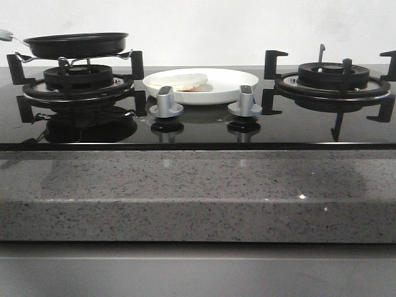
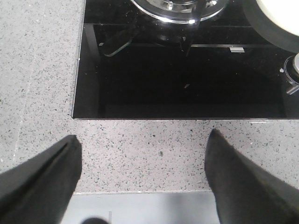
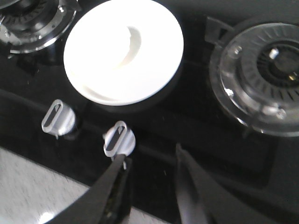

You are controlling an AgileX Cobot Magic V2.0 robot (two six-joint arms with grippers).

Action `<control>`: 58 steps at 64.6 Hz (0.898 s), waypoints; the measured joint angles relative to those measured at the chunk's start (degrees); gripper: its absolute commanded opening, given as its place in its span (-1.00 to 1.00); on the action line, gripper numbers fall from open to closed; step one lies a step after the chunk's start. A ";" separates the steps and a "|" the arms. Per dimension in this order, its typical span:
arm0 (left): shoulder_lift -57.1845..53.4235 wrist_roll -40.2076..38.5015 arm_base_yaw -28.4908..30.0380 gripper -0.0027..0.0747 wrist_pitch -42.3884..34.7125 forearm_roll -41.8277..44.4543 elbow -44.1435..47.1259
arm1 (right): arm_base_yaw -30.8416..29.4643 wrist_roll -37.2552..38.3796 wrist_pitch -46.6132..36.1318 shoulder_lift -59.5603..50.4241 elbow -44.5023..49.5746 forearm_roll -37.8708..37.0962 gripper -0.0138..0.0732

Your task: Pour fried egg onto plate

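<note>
The white plate sits on the black glass hob between the two burners. The fried egg lies flat on the plate's left half, with a reddish-brown patch at its near edge. Neither gripper shows in the front view. In the right wrist view my right gripper is open and empty over the hob glass beside the right knob. The plate lies beyond it, glare-washed, the egg only faintly outlined. My left gripper is open and empty over the granite counter, before the hob's front left corner.
A black frying pan sits on the left burner's grate, its handle pointing left. The right burner is bare. Two silver knobs stand in front of the plate. A speckled granite counter edge runs along the front.
</note>
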 measured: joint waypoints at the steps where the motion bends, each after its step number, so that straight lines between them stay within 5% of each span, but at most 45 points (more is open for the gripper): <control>1: 0.00 0.00 0.00 0.46 0.00 0.00 0.00 | 0.00 -0.38 -0.61 -1.19 1.50 0.00 -0.07; 26: 0.00 0.00 0.00 0.46 0.00 0.00 0.00 | 0.00 -3.83 -6.18 -25.25 30.12 -0.25 -0.07; 58: 0.00 0.00 0.00 0.45 0.00 0.00 0.00 | 0.00 -3.83 -6.43 -38.85 39.04 -0.71 -0.07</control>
